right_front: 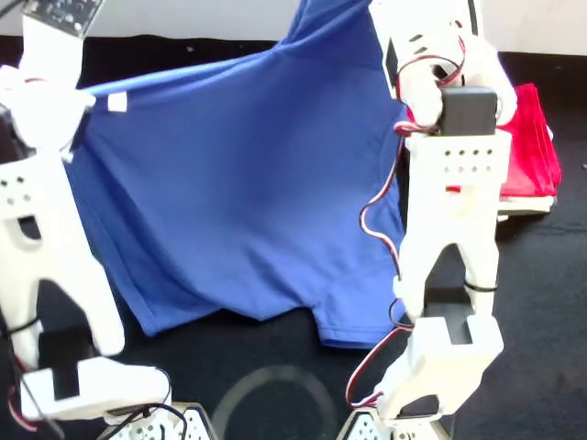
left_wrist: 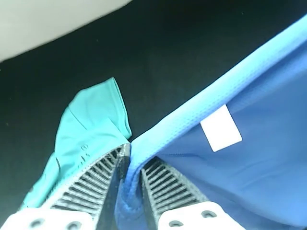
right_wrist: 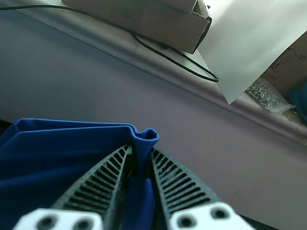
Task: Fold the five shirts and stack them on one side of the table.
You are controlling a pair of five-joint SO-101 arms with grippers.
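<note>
I am holding both arms raised | left gripper (left_wrist: 130, 148) clamping blue shirt (right_front: 248, 183) hem, right gripper (right_wrist: 141, 146) pinching its fold | left wrist view showing teal shirt (left_wrist: 91, 124)

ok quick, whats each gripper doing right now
Left gripper: shut on the blue shirt, pinching its edge.
Right gripper: shut on a bunched fold of the same shirt.
</note>
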